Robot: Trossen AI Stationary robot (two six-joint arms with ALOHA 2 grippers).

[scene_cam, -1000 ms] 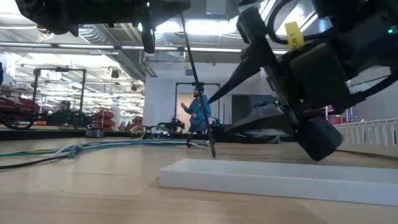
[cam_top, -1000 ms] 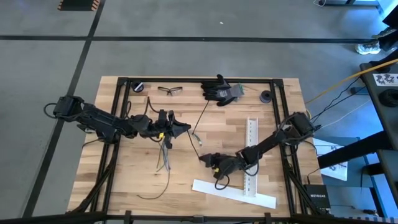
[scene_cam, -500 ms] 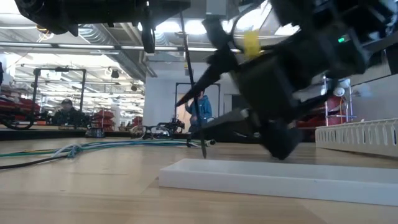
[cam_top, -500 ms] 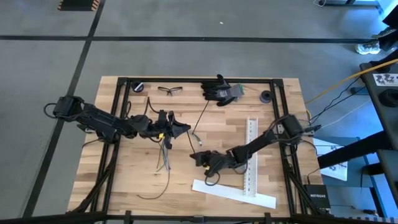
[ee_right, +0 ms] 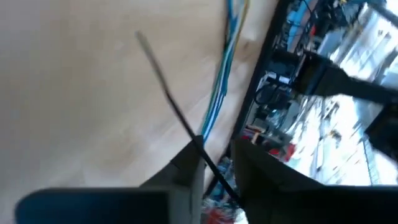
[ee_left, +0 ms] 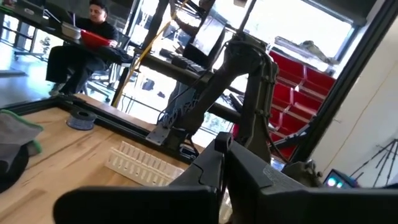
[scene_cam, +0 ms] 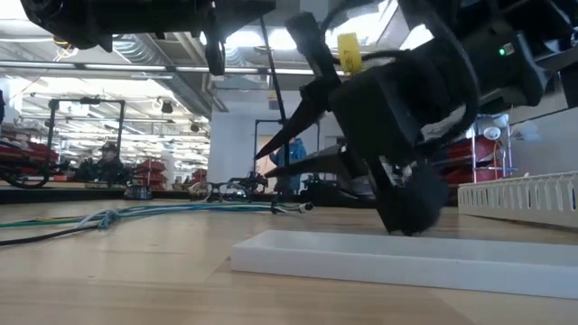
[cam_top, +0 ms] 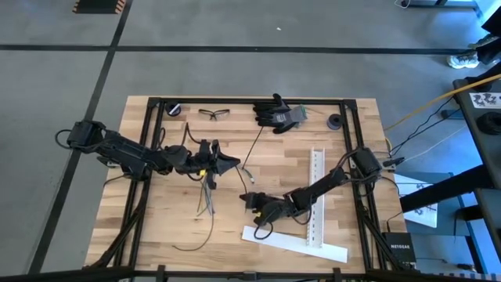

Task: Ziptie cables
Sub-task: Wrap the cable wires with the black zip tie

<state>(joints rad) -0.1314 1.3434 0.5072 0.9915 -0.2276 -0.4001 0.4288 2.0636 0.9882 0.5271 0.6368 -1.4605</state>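
The cables (cam_top: 207, 196), a small bunch of thin pale wires, lie on the wooden tabletop (cam_top: 176, 211). Just right of the cables a black ziptie (ee_right: 173, 112) hangs from the left pincer, which is closed on its upper end; the right wrist view shows the right pincer (cam_top: 246, 199) closing around it, the strip slanting out between the two fingers (ee_right: 186, 163) with the blue and green wires beyond. A second ziptie (cam_top: 254, 143) runs from near the cables up toward the black glove (cam_top: 278, 113) at the far edge. Farther from the cables sit the perforated white strip (cam_top: 316, 188) and the flat white strip (cam_top: 293, 244), with safety glasses (cam_top: 214, 113) near the glove. The risk, as I judge it, is the grip: the ziptie is thin and stiff, caught at an angle, so it may twist or slip as the right pincer closes. Its free tip could also snag the limp wires and drag the bunch sideways, or simply miss going round them.
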